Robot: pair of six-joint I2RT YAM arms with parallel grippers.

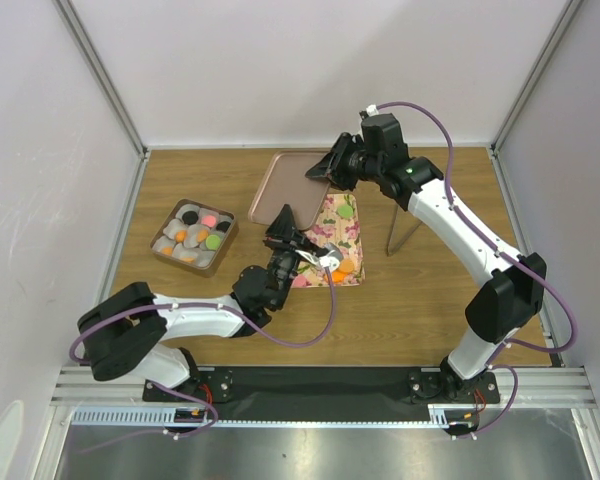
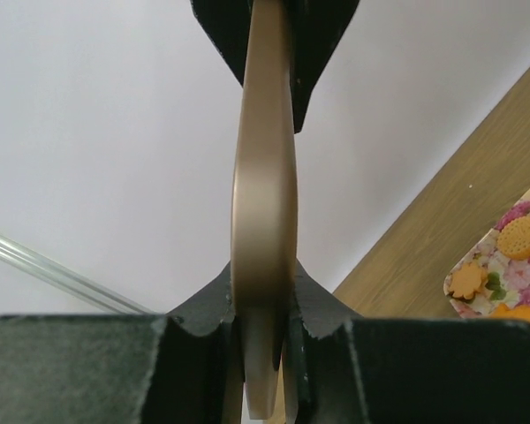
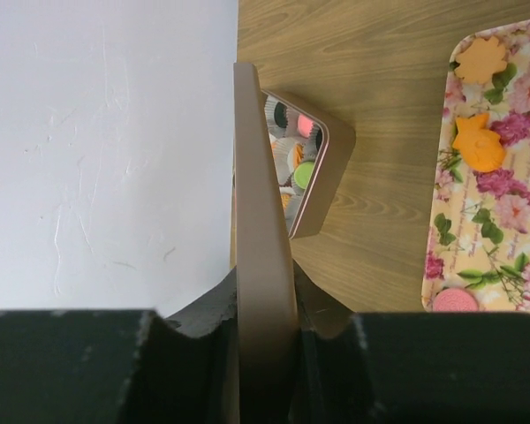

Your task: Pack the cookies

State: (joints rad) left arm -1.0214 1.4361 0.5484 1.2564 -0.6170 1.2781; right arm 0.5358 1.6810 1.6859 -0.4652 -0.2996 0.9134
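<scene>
"What had hold of the lid when you looked?"

"Both arms. The left end effector (image 1: 282, 216) was clamped on the near edge of the brown lid (image 1: 280, 182). The right end effector (image 1: 316, 171) was clamped on its right edge. The lid was near the tin (image 1: 164, 226), not on it."

"And the cookies?"

"Split. Some sat in paper cups (image 1: 168, 239) inside the tin, among them a pink one (image 1: 209, 217). Others, such as a green one (image 1: 345, 212), lay loose on the floral tray (image 1: 338, 236)."

"Hazards?"

"Three, in my judgement. With two thin-edge grips on one rigid plate, the lid could twist or slip free if either arm led the other. Lowered off-square, it could ride up on the tin's rim. The left arm (image 1: 210, 318) also reached across the floral tray, so a low sweep could push cookies onto the bench (image 1: 420, 300)."

"Counts?"

"One lid, one tin, one floral tray. In the tin at least six cookies showed: two black, one pink, several orange, one green. On the tray there were at least four, though the arm covered part of it."
</scene>
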